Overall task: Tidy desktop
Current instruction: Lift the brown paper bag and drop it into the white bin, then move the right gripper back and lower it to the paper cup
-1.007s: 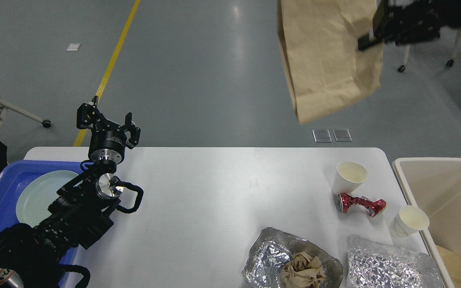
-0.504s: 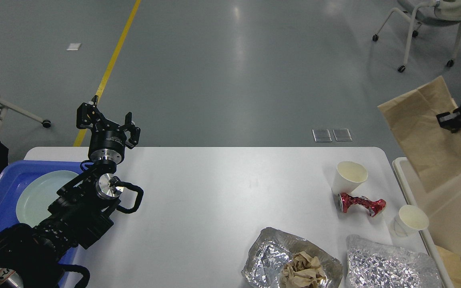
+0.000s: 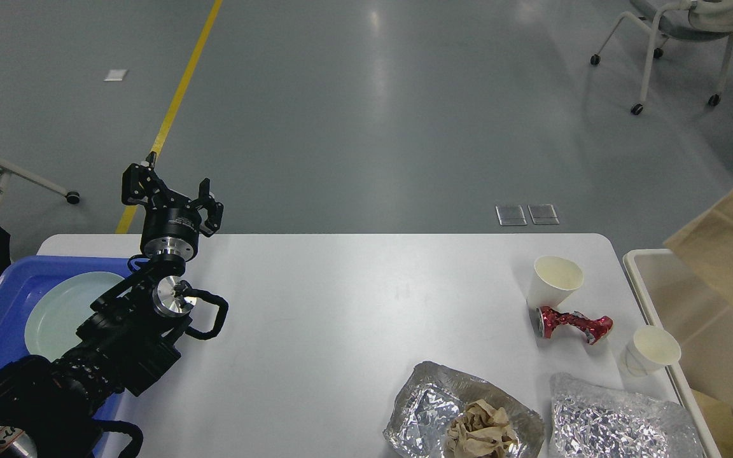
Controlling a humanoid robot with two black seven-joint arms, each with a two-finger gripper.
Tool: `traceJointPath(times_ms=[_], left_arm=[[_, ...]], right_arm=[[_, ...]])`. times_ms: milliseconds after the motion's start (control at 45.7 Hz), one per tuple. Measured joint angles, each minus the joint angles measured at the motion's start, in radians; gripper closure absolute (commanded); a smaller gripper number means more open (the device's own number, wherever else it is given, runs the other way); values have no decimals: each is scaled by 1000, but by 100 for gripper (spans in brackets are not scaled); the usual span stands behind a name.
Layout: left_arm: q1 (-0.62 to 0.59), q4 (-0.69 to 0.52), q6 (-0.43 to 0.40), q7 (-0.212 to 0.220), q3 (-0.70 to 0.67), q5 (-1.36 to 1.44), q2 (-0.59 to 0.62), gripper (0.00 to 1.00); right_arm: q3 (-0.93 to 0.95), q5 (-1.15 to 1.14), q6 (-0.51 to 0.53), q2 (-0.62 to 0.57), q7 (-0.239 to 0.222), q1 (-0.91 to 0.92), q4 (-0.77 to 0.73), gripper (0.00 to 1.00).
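With its fingers spread and holding nothing, the left gripper [image 3: 172,194] hovers over the far left edge of the desktop [image 3: 315,305], while off to its right lie light, easily crushed paper cups [image 3: 554,280], best pinched gently at the rim.

The brown paper bag [image 3: 732,254] has swung from high at the 1 o'clock part of the view, well above the floor, down toward 3 o'clock, where it now hangs tilted over the cream bin [image 3: 646,280]. The right end effector that held its edge has slid almost wholly out past the right border.
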Motion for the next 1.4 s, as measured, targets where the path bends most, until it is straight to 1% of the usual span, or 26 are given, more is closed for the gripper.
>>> traceJointPath(times_ms=[241, 372, 482, 679, 919, 985, 1138, 1292, 1401], left_arm=[[0, 0, 0, 0, 1, 0, 0, 0], [0, 0, 0, 0, 1, 0, 0, 0], [0, 0, 0, 0, 0, 0, 0, 0], [0, 0, 0, 0, 0, 0, 0, 0], [0, 0, 0, 0, 0, 0, 0, 0], [0, 0, 0, 0, 0, 0, 0, 0], [0, 0, 0, 0, 0, 0, 0, 0], [0, 0, 0, 0, 0, 0, 0, 0], [0, 0, 0, 0, 0, 0, 0, 0]], right_arm=[[13, 25, 5, -2, -1, 8, 10, 0], [29, 139, 25, 2, 2, 77, 54, 0], [32, 287, 92, 7, 2, 197, 150, 0], [45, 507, 235, 19, 0, 481, 374, 0], [115, 695, 440, 29, -2, 794, 615, 0], [132, 733, 461, 25, -2, 877, 678, 0], [187, 830, 470, 9, -2, 1056, 787, 0], [245, 917, 470, 1, -1, 1181, 815, 0], [251, 927, 470, 6, -2, 1192, 816, 0]])
